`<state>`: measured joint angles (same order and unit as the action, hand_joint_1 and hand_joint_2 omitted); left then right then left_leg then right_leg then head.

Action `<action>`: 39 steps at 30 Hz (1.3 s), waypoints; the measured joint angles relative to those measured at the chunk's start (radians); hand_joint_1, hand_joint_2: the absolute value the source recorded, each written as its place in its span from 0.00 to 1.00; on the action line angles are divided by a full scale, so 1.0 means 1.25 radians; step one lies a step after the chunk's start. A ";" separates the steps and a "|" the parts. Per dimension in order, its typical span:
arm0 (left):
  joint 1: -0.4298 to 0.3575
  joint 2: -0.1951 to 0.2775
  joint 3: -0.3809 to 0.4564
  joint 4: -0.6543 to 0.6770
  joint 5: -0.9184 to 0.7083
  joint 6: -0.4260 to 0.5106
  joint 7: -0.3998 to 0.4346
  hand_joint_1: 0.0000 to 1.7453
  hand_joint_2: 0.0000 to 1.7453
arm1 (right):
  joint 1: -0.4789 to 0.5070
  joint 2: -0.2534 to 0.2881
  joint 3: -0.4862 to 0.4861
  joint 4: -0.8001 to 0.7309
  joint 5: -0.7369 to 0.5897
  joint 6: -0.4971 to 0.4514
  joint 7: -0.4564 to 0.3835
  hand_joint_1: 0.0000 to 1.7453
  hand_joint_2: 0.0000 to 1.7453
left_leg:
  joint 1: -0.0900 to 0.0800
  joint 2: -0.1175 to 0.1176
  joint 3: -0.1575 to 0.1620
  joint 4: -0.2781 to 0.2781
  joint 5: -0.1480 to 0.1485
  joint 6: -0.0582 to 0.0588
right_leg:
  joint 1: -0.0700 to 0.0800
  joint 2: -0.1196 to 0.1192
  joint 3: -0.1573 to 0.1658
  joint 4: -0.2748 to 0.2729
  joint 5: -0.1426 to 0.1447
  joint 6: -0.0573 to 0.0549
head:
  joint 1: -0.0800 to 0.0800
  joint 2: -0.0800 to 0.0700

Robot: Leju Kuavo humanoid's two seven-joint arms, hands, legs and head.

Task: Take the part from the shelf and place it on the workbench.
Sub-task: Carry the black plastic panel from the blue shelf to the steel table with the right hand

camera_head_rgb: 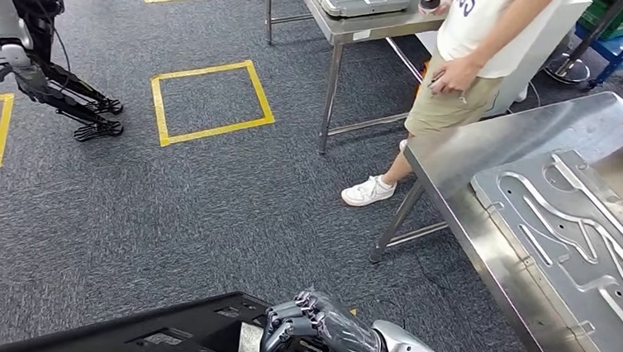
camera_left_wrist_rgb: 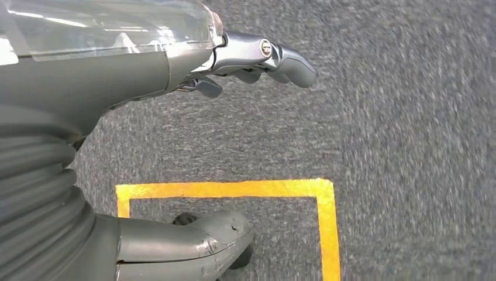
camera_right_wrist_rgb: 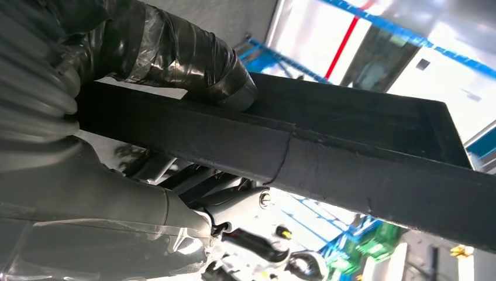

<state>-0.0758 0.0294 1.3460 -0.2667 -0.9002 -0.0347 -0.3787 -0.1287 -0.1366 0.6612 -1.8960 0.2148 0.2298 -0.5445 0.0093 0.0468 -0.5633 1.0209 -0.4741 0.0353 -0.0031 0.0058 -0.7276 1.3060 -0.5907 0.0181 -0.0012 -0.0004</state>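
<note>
The part (camera_head_rgb: 156,332) is a flat black frame with cut-outs, low at the bottom of the head view. My right hand (camera_head_rgb: 324,329) grips its right edge, fingers curled over the top. The right wrist view shows the part's dark edge (camera_right_wrist_rgb: 362,161) clamped between the taped thumb (camera_right_wrist_rgb: 175,55) and the fingers below it. The steel workbench (camera_head_rgb: 470,166) stands to the right, apart from the part. In the left wrist view my left hand (camera_left_wrist_rgb: 134,73) hangs over the grey carpet with fingers (camera_left_wrist_rgb: 275,55) and thumb (camera_left_wrist_rgb: 193,243) spread and nothing in it.
A large silver stamped plate (camera_head_rgb: 585,237) lies on the workbench. A person (camera_head_rgb: 474,47) stands between it and a second steel table (camera_head_rgb: 348,25) at the back. Another robot (camera_head_rgb: 19,48) stands at far left. Yellow tape squares (camera_head_rgb: 211,103) mark the carpet.
</note>
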 joint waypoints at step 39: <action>-0.003 -0.016 0.003 0.000 -0.009 0.031 0.023 0.00 1.00 | 0.011 0.003 -0.004 -0.016 -0.010 -0.004 0.018 1.00 1.00 | -0.006 0.061 0.010 0.007 -0.010 -0.018 | 0.022 -0.054 0.125 -0.242 0.098 -0.038 | 0.000 0.000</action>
<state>-0.0793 0.0091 1.3493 -0.2663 -0.9119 0.0041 -0.3495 -0.1147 -0.1333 0.6565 -1.9161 0.2027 0.2244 -0.5226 0.0018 0.1232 -0.5510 1.0297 -0.4870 0.0133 0.0240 -0.0611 -0.5717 1.0039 -0.4677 -0.0295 -0.0015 -0.0003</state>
